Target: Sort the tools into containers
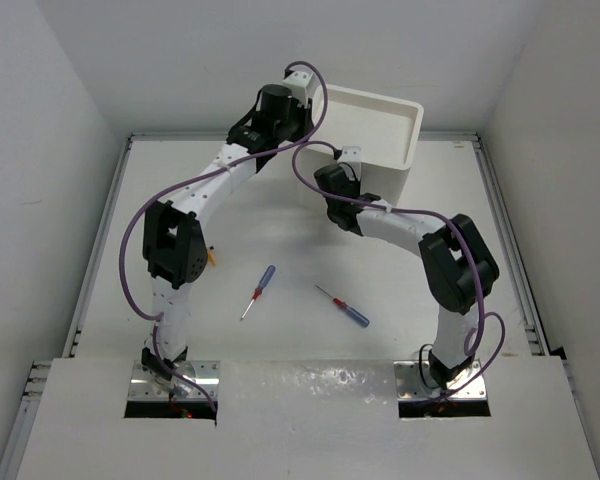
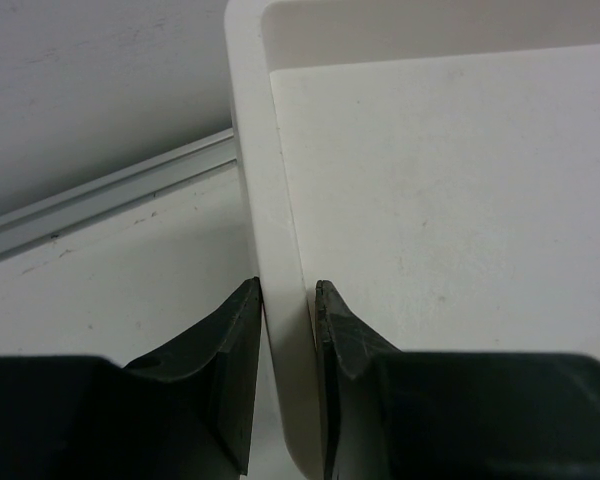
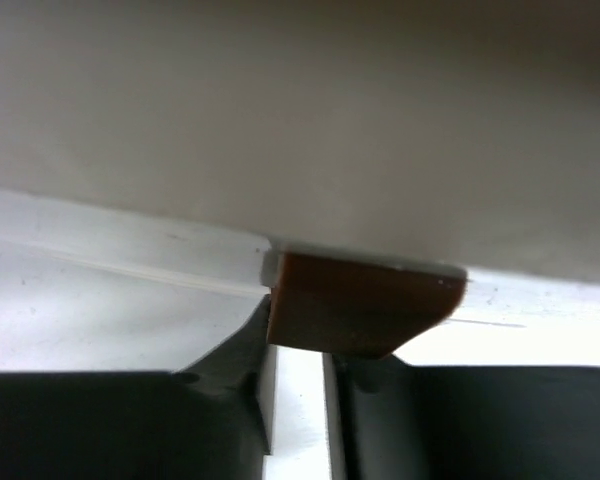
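Two small screwdrivers lie on the table in the top view, one with a blue and red handle (image 1: 260, 288) and one to its right (image 1: 346, 308). The white box unit (image 1: 412, 125) stands at the back. My left gripper (image 1: 302, 88) (image 2: 288, 290) is shut on its left rim wall (image 2: 270, 200). My right gripper (image 1: 348, 160) (image 3: 300, 350) is at the unit's front, just under a red-brown drawer tab (image 3: 365, 305). Its fingers stand narrowly apart, with their tips hidden beneath the tab. The drawers themselves are hidden behind the arm.
A small orange tip (image 1: 212, 257) shows beside the left arm's elbow. White walls enclose the table on three sides, with a metal rail (image 2: 100, 195) along the table's edge. The arm bases sit at the near edge.
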### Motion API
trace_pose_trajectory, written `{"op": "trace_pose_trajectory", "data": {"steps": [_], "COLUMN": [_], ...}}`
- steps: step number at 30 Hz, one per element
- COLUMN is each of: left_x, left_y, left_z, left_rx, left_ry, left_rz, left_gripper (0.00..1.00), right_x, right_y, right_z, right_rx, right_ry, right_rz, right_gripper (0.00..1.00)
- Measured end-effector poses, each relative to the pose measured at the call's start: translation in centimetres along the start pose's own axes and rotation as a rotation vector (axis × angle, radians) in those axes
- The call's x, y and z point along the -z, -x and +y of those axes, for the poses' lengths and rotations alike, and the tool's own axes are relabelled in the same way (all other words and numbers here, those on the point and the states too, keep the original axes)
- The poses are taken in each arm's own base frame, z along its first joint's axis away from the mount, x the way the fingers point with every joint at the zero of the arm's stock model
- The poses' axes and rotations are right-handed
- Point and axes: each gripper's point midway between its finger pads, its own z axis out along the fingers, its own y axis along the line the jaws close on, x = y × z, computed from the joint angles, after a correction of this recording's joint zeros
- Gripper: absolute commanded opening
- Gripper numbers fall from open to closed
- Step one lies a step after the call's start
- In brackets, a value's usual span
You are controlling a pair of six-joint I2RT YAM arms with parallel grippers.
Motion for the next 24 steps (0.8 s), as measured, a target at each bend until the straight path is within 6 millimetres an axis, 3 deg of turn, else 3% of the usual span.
{"op": "trace_pose_trajectory", "data": {"steps": [4,15,20,24], "left_x": [0.0,0.0,0.0,0.0], "left_y": [0.0,0.0,0.0,-0.1], "left_z": [0.0,0.0,-0.3,-0.6], "left_rx": [0.0,0.005,0.01,0.008], "left_ry": [-0.001,0.002,0.004,-0.001], "left_rz": [0.0,-0.004,-0.002,0.0], "left_gripper": [0.0,0.0,0.0,0.0], "right_x": [-0.2,0.0,3.1,6.6], "right_y": [-0.1,-0.1,0.2,-1.1], "right_z": [-0.2,-0.6,-0.2,0.8], "right_rx": [-0.003,0.016,0.062,0.12], "right_ry": [0.006,0.069,0.131,0.213], "right_rz": [0.01,-0.019,-0.101,-0.119], "right_gripper": [0.0,0.0,0.0,0.0]}}
